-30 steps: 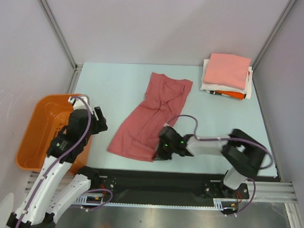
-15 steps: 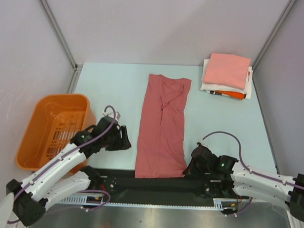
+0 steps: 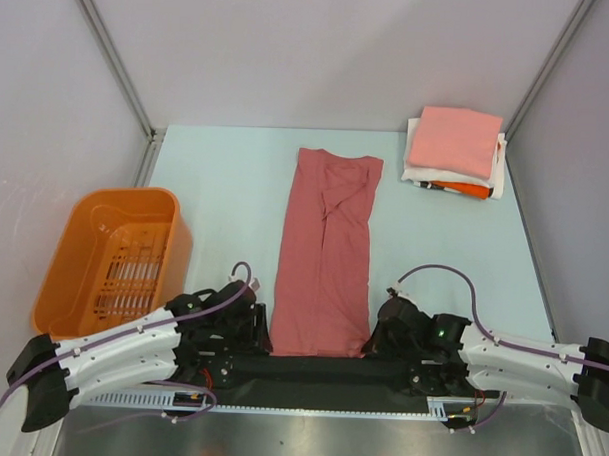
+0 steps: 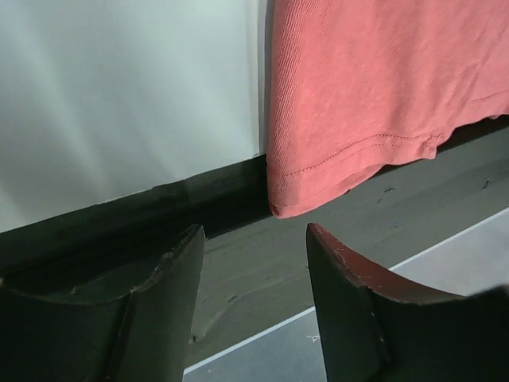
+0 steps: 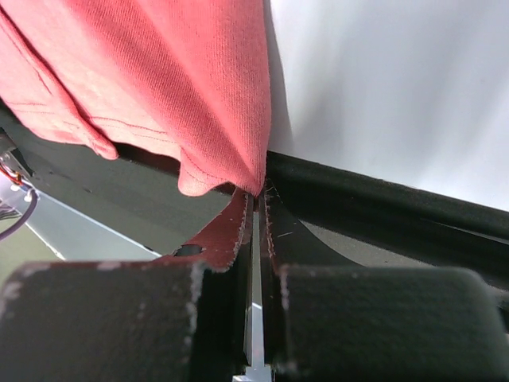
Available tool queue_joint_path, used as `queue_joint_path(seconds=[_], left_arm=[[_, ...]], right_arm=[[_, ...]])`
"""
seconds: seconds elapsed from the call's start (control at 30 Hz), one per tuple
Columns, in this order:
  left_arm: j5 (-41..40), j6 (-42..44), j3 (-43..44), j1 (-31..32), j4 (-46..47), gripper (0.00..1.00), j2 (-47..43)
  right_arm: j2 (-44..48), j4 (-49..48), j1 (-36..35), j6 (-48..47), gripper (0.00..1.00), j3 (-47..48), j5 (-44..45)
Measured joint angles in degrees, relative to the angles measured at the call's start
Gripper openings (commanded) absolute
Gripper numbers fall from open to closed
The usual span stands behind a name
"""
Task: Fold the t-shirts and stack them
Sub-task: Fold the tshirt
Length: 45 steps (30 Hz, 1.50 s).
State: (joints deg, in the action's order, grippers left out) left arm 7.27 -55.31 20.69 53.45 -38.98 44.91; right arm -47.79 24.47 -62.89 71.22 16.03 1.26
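The dusty-red t-shirt (image 3: 326,251) lies as a long narrow strip down the middle of the table, its near hem hanging over the table's front edge. My right gripper (image 3: 375,338) is shut on the shirt's near right corner; in the right wrist view the cloth (image 5: 159,79) runs into the closed gripper (image 5: 256,197). My left gripper (image 3: 257,324) is open beside the near left corner; in the left wrist view that corner (image 4: 318,187) hangs just beyond the open gripper (image 4: 254,239), untouched. A stack with salmon-pink (image 3: 454,139) on top, white (image 3: 499,177) and orange (image 3: 462,189) tees sits at the back right.
The orange plastic basket (image 3: 126,193) stands at the left edge, beside my left arm. A black rail (image 3: 310,370) runs along the table's front edge under the shirt's hem. Grey walls close in the back and sides.
The right gripper pulled the shirt straight towards the front edge. My left arm swung from beside the basket down to the shirt's near left corner.
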Motion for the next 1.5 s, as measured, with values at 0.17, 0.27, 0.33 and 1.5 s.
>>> queue_joint_path(seconds=[0.17,0.27,0.33,1.5], left_arm=[[2.01,-1.66,-2.4,0.48,5.16,0.61,0.94],[2.58,-1.86,-3.61,0.55,8.87,0.56,2.99],[2.8,-1.99,-4.87,0.55,11.65,0.52,4.31],[1.57,-6.62,1.16,2.8,-1.62,0.0,-16.85]], right_arm=[[0.0,-0.96,-0.5,0.37,0.0,-0.31,0.04],[0.02,-1.31,-0.59,0.52,0.0,-0.44,0.04],[0.04,-1.95,-0.68,0.79,0.0,-0.96,0.04],[10.69,19.45,-9.81,1.73,0.0,11.15,2.86]])
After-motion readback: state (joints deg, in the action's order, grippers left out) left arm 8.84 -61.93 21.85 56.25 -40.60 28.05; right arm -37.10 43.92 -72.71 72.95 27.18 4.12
